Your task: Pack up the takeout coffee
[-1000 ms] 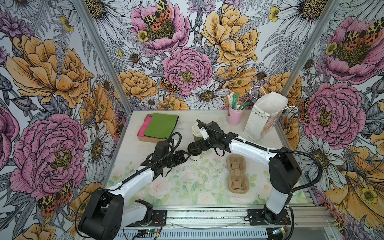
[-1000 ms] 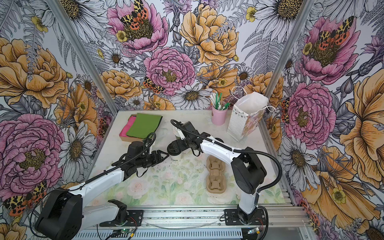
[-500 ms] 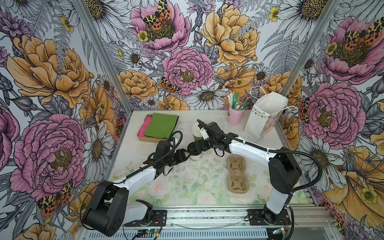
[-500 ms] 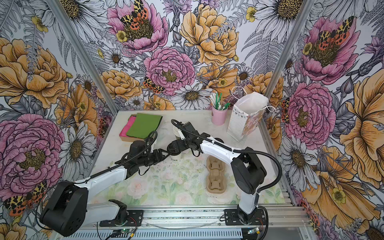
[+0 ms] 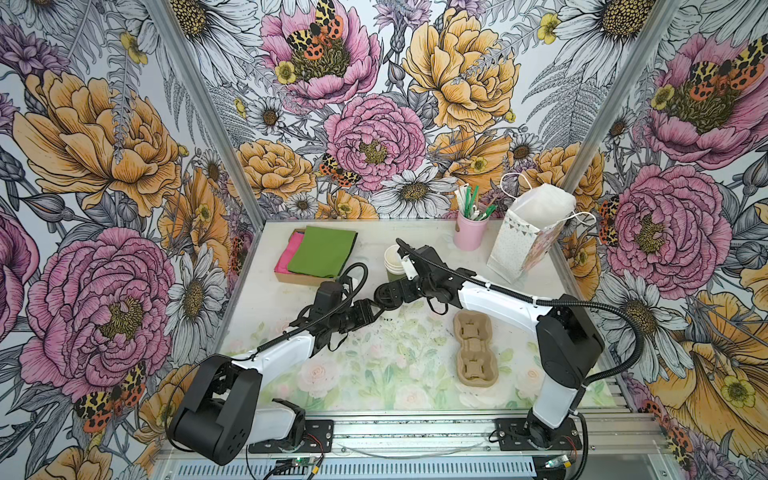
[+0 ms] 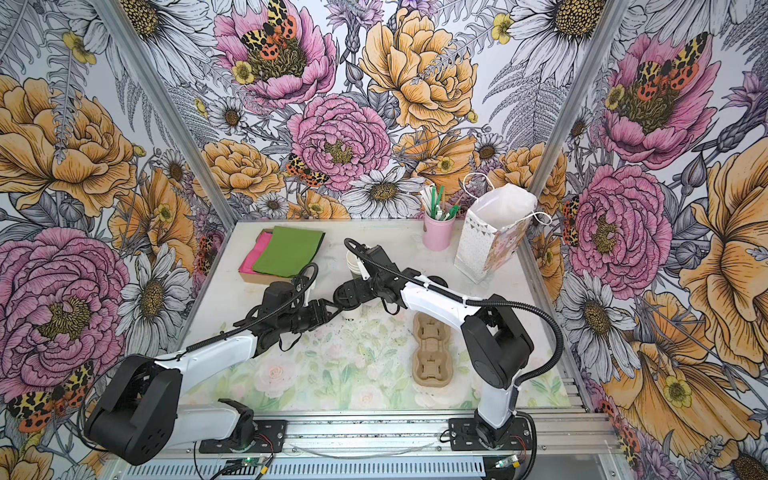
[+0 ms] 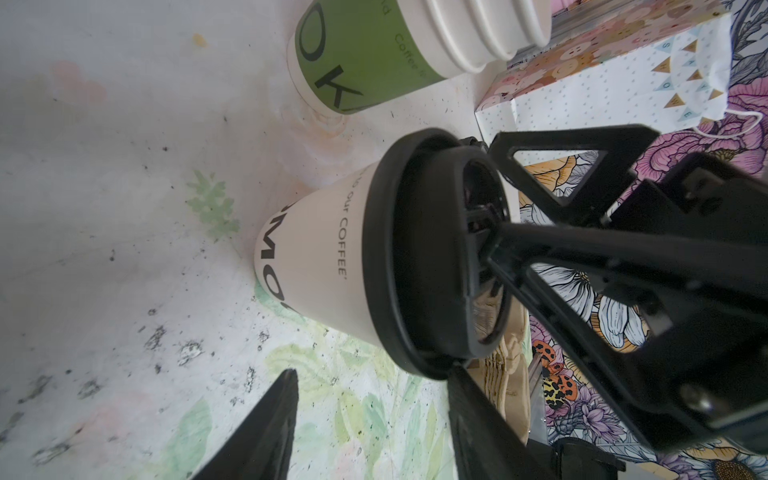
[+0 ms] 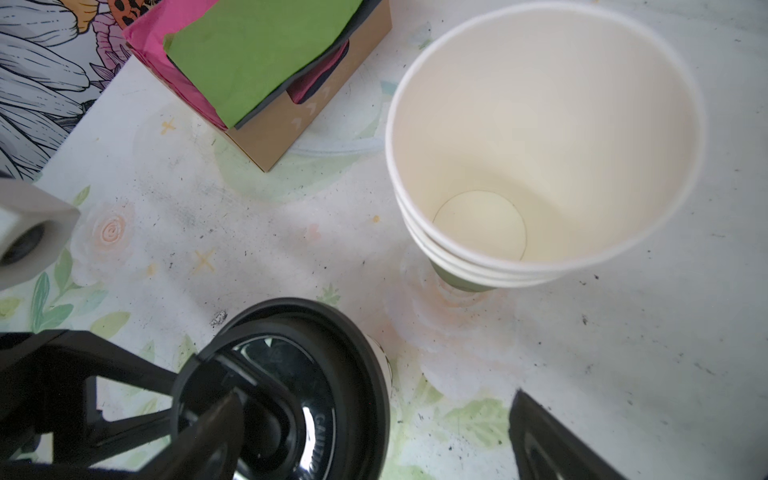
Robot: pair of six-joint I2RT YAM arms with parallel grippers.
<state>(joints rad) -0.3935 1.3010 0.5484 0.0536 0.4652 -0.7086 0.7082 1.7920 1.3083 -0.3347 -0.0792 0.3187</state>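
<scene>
cup stack (image 5: 392, 259) close behind takeout coffee (image 7: 320, 266), right pincer (image 8: 361, 386) over it

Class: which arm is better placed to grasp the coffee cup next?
Probably left: the left gripper faces the side of the takeout coffee, jaws apart; the right gripper is above its lid.

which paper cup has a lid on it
The white cup with dark lettering: it wears a black lid. The green-banded stack of cups beside it is open-topped.

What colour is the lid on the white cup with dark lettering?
Black. The lid shows best in the left wrist view.
</scene>
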